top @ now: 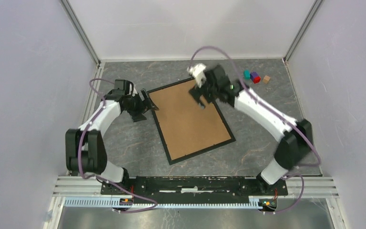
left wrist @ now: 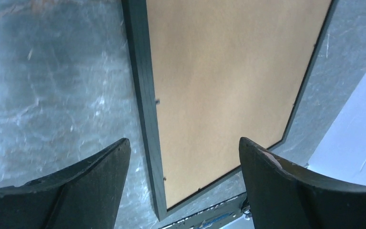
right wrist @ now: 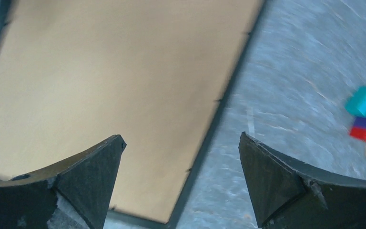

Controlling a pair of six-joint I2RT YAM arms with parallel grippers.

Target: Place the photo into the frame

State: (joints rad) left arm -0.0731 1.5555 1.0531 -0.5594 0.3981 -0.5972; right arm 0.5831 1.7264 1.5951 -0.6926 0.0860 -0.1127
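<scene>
Brown backing board [top: 188, 119] is filling the flat-lying frame [top: 202, 151]. Above the frame, left gripper [left wrist: 183, 143] and right gripper [right wrist: 181, 138] are hanging wide open, empty. It is looking stiff and light; its thin edge seems best to pinch.

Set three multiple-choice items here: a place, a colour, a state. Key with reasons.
1. What colour is the backing board inside the frame? A white; B brown; C blue.
2. Where do the small coloured blocks lie? A on the frame; B by the table's far right corner; C at its near left edge.
3. How do the fingers of the right gripper stand? A open, empty; B shut on the frame; C shut on a block.
Key: B, brown fills the frame; B, the top view shows them there; A, a wide empty gap shows.
</scene>
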